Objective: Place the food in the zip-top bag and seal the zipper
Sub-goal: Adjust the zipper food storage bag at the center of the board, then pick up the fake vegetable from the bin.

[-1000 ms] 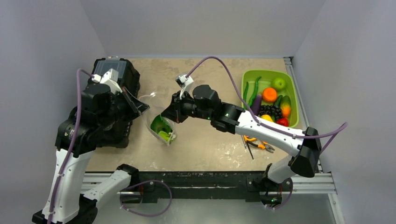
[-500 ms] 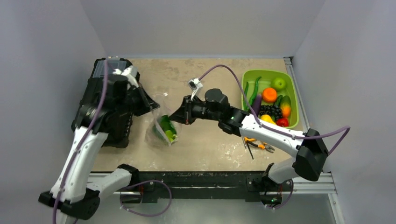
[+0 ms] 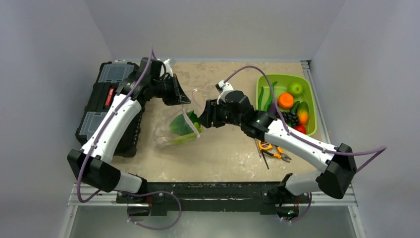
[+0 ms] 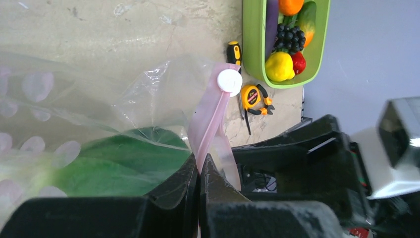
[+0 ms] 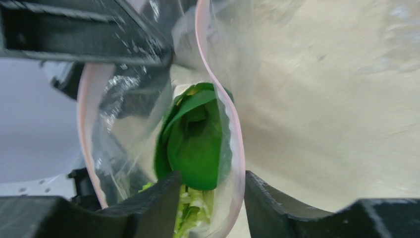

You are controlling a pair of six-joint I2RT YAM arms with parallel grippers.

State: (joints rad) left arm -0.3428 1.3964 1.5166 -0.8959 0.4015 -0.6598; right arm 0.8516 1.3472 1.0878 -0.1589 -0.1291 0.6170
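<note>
Since a second ago the left arm has swung toward top centre, holding the bag (image 3: 166, 134) by its mouth. The left fingers (image 4: 198, 173) are clamped on the pink zipper (image 4: 210, 121). The right fingers (image 3: 203, 118) stand apart around the mouth's edge. The bag's long axis runs from centre-left up to the right above the tabletop (image 3: 233, 148), mouth upper right. The food (image 5: 193, 144) is inside, its stalks blurred.

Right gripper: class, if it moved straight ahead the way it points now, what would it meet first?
Probably the zip-top bag's pink zipper strip, between the right gripper's open jaws, then the leafy green vegetable inside; depth is unclear.
</note>
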